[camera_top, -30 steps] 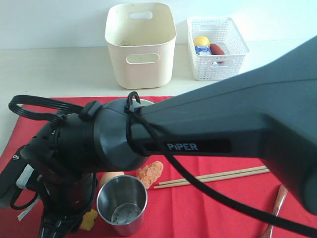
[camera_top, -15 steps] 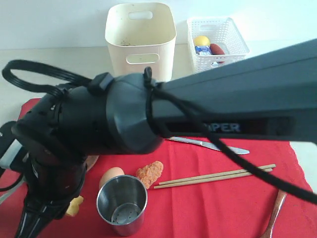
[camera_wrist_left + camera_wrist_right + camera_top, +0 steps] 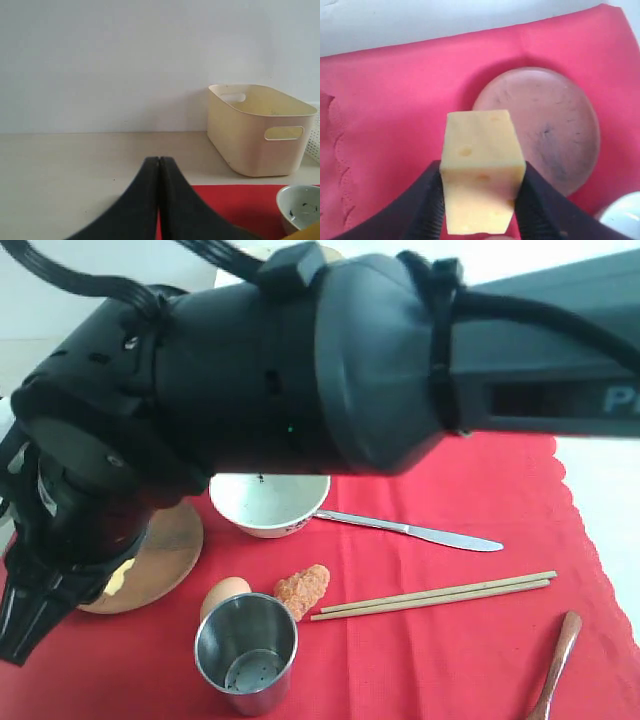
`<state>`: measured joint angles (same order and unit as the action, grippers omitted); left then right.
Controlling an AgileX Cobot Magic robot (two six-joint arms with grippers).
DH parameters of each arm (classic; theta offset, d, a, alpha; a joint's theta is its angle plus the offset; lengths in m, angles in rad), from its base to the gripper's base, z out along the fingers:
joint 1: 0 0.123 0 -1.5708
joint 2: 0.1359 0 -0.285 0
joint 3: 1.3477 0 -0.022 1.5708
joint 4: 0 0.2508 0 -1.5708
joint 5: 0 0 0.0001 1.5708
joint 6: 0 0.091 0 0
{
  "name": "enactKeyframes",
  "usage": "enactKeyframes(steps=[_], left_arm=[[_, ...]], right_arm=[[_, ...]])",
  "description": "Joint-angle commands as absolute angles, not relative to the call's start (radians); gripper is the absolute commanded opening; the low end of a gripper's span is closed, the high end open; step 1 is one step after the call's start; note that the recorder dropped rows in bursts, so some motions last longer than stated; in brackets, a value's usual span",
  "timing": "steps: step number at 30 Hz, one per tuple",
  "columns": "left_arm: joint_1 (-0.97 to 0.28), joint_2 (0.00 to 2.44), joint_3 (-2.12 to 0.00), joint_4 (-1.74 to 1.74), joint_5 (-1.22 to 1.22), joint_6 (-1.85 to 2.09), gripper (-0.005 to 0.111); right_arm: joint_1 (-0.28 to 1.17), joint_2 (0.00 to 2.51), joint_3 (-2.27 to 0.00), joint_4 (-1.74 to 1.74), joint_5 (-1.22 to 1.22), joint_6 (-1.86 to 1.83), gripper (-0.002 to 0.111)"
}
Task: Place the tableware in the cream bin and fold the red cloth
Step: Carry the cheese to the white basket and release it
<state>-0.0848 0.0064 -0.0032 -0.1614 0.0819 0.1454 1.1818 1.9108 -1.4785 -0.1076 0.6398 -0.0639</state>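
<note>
Right wrist view first: round brown wooden plate (image 3: 555, 130) flat on the red cloth (image 3: 385, 115), bare, near the cloth's left end. Just right of it sits the white speckled bowl (image 3: 268, 502). Nearer lies the steel cup (image 3: 246, 650), upright, beside an egg (image 3: 225, 592) and a nugget (image 3: 303, 587). Further right, table knife (image 3: 420, 532), chopsticks (image 3: 435, 595) and wooden spoon (image 3: 560, 655), all on the cloth, so none in the cream bin (image 3: 255, 130) at the table's far side, beyond the cloth.

Likely trouble: cheese cube (image 3: 480, 145) pinched only by its lower half, so prone to tip or slip out and land on the plate or among the tableware. Also risky: bulky right arm (image 3: 330, 350) reaching across low over bowl and plate, liable to clip the bowl or the cup on any sideways swing, or to rumple the cloth. Bins hidden behind that arm in the exterior view, so hard to judge a drop spot from there; easy to mistake the cream bin for the food's place.

Right claw (image 3: 480, 200): about half spread, clamped on the cheese cube's two sides, touching nothing else, hanging just over the plate's near-left edge. Left claw (image 3: 159, 167): fingers pressed together, empty, held level well above the table, short of the cloth's far-left edge.
</note>
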Motion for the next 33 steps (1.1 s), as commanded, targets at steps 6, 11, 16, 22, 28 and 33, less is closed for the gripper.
enactKeyframes(steps=[6, 11, 16, 22, 28, 33], left_arm=[[-0.09, 0.0, 0.0, -0.166, 0.086, 0.145, 0.002], [-0.09, 0.0, 0.0, -0.166, 0.086, 0.145, 0.002], [-0.09, 0.0, 0.0, -0.166, 0.086, 0.145, 0.002], [-0.09, 0.0, 0.0, -0.166, 0.086, 0.145, 0.002], [-0.09, 0.0, 0.0, -0.166, 0.086, 0.145, 0.002], [-0.09, 0.0, 0.0, -0.166, 0.086, 0.145, 0.002]], right_arm=[[1.061, 1.858, -1.485, -0.139, 0.611, -0.041, 0.0], [0.989, 1.841, -1.485, -0.139, 0.611, -0.041, 0.0], [0.91, 1.837, -1.485, -0.139, 0.611, -0.041, 0.0], [0.826, 1.837, -1.485, -0.139, 0.599, -0.041, 0.0], [0.729, 1.837, -1.485, -0.139, 0.561, -0.041, 0.0], [0.641, 1.837, -1.485, -0.139, 0.542, -0.041, 0.0]])
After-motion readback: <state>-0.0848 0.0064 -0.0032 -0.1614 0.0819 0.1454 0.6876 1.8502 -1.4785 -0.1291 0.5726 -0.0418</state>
